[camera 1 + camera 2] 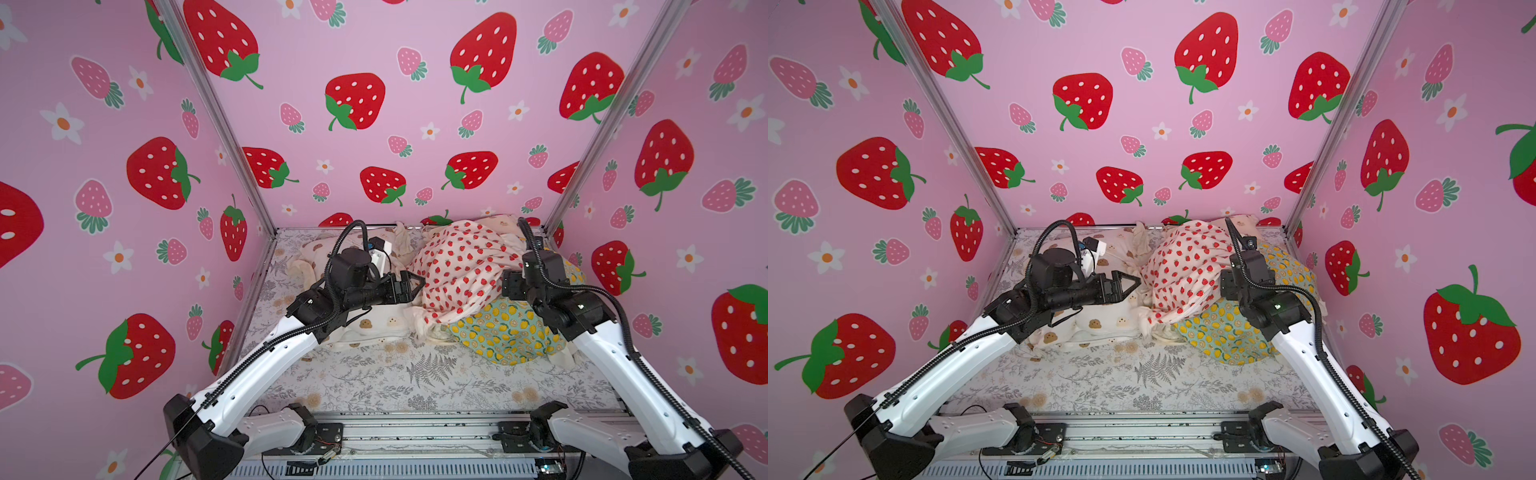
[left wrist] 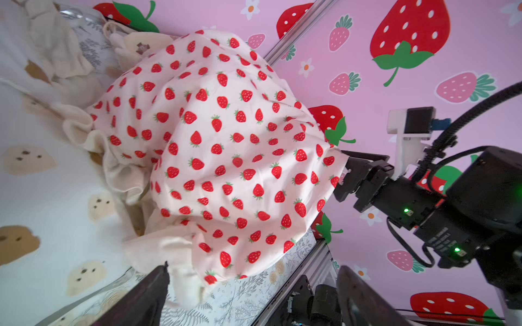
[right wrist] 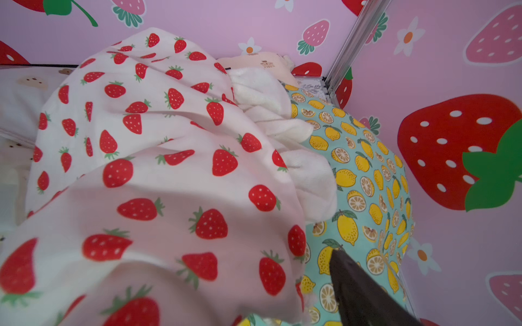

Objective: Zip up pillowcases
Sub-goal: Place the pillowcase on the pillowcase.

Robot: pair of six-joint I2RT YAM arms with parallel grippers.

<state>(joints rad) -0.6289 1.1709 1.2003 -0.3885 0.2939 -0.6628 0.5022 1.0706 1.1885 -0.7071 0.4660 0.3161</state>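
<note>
a booth with pink strawberry walls (image 1: 374,62) holds a table (image 1: 415,432) covered by a grey fern sheet (image 1: 415,374). the strawberry case (image 1: 461,266), puffy with a cream ruffle, is heaped at the back right. it leans on the lemon case (image 1: 507,332), which lies partly beneath it toward the right wall. the cookie case (image 1: 374,324) lies flatter to the left, under the left arm (image 1: 270,361), touching the strawberry case's ruffle. the bear case (image 1: 503,222) peeks out behind the heap, against the back wall. the left gripper (image 1: 1133,284) points sideways at the strawberry case, its fingers (image 2: 149,296) spread wide and released, grasping nothing, the tips just beside the fabric. the right gripper (image 2: 343,177) sits at the opposite side of the same case, its fingers also apart and released. in the right wrist view one of them lies over the lemon case, while strawberry fabric hides the other.
</note>
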